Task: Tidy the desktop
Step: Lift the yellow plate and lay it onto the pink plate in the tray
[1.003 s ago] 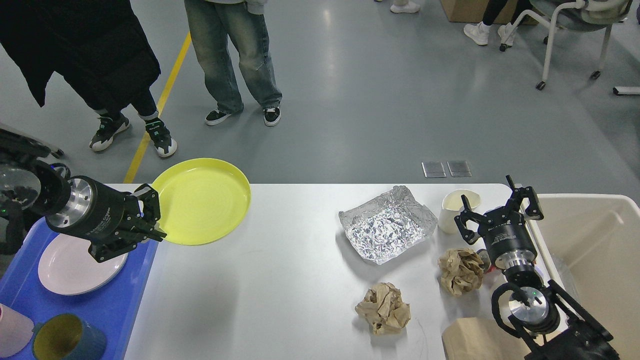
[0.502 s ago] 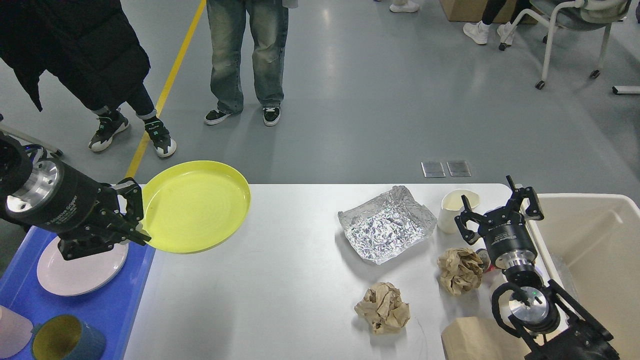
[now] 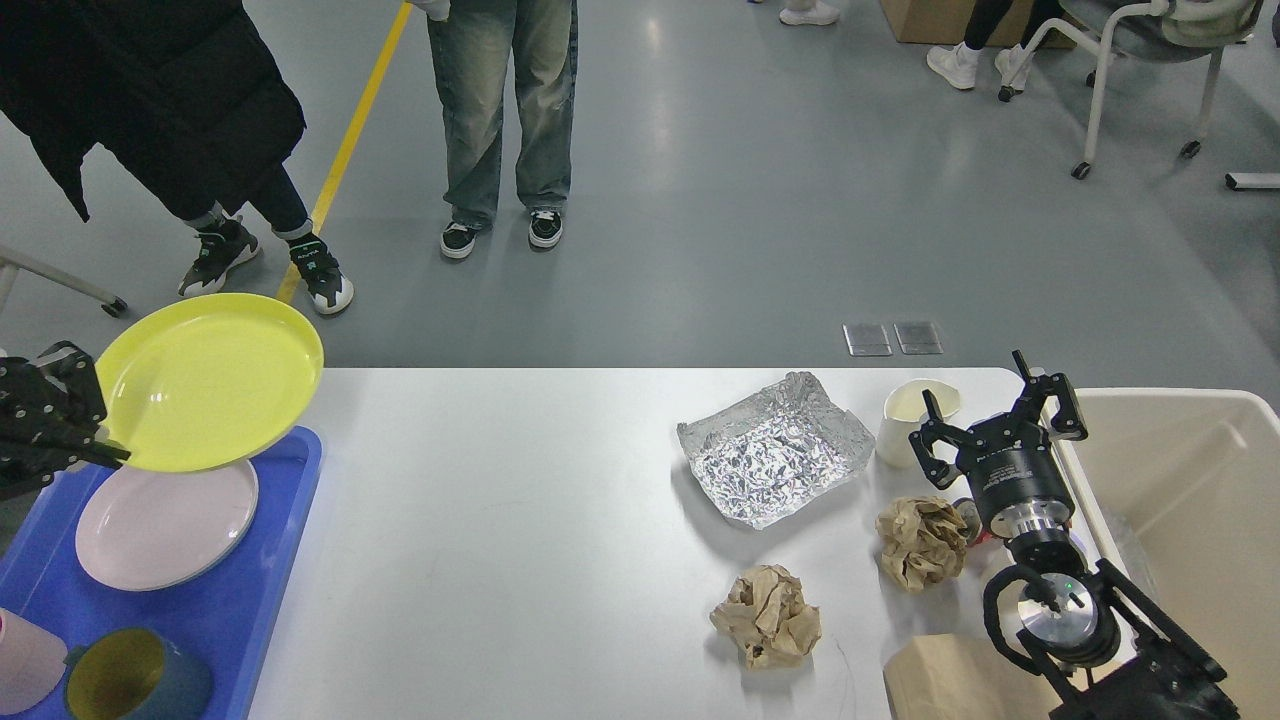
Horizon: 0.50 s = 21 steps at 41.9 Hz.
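Note:
The white desktop (image 3: 520, 520) fills the middle of the head view. At the far left my left gripper (image 3: 95, 415) is shut on the rim of a yellow plate (image 3: 210, 380), held tilted in the air above the blue tray (image 3: 210, 610) and a pale pink plate (image 3: 165, 525). On the right of the desktop lie a crumpled foil sheet (image 3: 770, 460), a white paper cup (image 3: 912, 418) and two brown paper balls (image 3: 767, 615) (image 3: 920, 540). My right gripper (image 3: 995, 410) stands open just right of the cup, holding nothing.
A beige bin (image 3: 1190, 500) stands off the desktop's right edge. The blue tray also holds a teal cup with a yellow inside (image 3: 135, 680) and a pink cup (image 3: 25, 665). A brown paper bag (image 3: 950, 680) lies at the front right. People stand on the floor beyond the table.
My left gripper has carried the yellow plate leftwards, off the desktop's corner to above the blue tray. The right arm has stayed still.

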Tool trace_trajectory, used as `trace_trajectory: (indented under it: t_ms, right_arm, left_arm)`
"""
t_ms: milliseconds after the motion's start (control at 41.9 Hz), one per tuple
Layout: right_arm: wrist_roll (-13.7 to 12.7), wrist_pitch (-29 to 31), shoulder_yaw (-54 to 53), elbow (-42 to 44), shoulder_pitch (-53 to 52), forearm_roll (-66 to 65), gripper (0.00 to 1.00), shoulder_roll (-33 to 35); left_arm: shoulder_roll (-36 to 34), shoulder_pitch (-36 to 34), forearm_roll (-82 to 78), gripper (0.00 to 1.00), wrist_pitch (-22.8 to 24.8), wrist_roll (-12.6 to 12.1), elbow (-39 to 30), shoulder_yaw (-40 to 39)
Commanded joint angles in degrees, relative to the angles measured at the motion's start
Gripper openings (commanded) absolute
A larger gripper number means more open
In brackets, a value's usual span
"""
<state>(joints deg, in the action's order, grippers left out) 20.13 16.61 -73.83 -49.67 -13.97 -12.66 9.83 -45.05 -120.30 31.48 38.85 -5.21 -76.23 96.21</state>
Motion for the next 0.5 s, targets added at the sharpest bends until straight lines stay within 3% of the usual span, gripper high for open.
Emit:
trace_trajectory:
  t_ms: [0,311,478]
  right_arm:
    - [0.00,0.00,0.00,0.01,0.00,0.01,1.00,0.02]
    - [0.00,0.00,0.00,0.01,0.00,0.01,1.00,0.02]
    - [0.00,0.00,0.00,0.01,0.08,0.01,1.00,-0.07]
  left_arm:
    - [-6.09,7.96,-1.34,0.00,0.88,-0.41,8.54,-5.15]
    - [-8.21,36.78,-1.34,0.00,-0.35,-5.86,25.94,-26.15]
    - [-7.15,47.95,-1.34,0.00,-0.97,-7.00,37.81,-34.42]
